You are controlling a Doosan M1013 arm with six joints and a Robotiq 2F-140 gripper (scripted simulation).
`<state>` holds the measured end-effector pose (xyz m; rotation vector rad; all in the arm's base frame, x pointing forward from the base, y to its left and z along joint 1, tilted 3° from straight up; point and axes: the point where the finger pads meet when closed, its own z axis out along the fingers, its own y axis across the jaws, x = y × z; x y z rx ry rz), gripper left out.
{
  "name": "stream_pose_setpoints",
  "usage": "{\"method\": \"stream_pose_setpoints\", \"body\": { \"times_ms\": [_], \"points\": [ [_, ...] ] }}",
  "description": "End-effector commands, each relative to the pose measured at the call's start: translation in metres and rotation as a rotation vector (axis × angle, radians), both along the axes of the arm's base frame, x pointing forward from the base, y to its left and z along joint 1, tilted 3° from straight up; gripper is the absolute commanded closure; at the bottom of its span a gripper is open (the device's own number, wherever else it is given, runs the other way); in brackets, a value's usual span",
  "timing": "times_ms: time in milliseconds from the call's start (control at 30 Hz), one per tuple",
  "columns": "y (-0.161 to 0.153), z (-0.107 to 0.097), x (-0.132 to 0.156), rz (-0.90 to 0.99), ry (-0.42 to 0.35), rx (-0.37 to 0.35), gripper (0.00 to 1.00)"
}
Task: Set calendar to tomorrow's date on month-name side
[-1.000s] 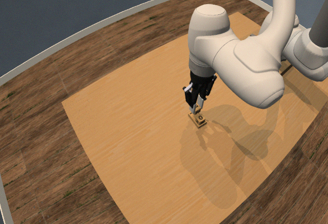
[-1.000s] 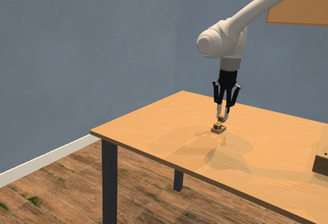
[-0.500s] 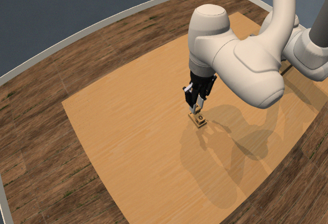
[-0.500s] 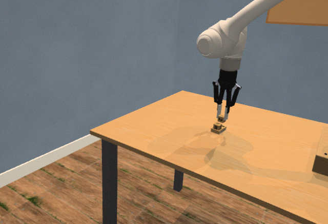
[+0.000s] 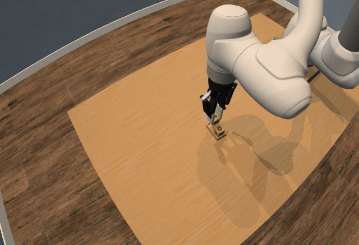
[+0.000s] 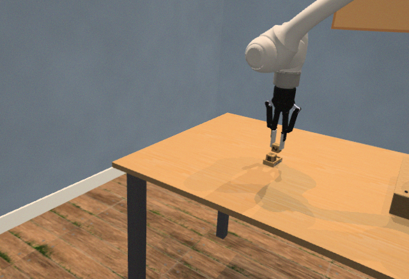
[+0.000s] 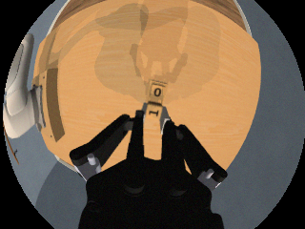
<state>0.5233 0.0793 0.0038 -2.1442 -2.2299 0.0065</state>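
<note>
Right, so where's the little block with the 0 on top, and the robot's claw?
Block (image 5: 219, 129) (image 7: 157, 92): top and wrist views, upper face.
Claw (image 6: 277, 147): exterior view, between fingertips.

Robot arm: off-white, smooth rounded joints w/ thin seam lines; black tool w/ lt grey fingertips.

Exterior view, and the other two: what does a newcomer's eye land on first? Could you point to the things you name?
The big pale arm (image 5: 272, 71) (image 6: 287, 46), reaching in from the upper right in the top and exterior views. Next, the black gripper (image 5: 214, 118) (image 6: 277, 147) (image 7: 153, 110) at its end, shut on a small wooden cube (image 6: 275, 147) (image 7: 153, 113) above the tray (image 5: 216, 138) (image 6: 273, 164), where a second cube (image 5: 219, 129) (image 6: 270, 157) (image 7: 157, 92) sits.
</note>
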Motion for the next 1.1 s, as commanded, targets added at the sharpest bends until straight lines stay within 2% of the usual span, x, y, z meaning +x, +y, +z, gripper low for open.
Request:
{"method": "stream_pose_setpoints", "body": {
  "times_ms": [0,1067],
  "points": [
    [0.0038,-0.0005,-0.0046,-0.003,0.0,0.004,0.84],
    [0.0074,-0.0004,-0.0039,-0.001,0.0,0.004,0.84]
  ]
}}
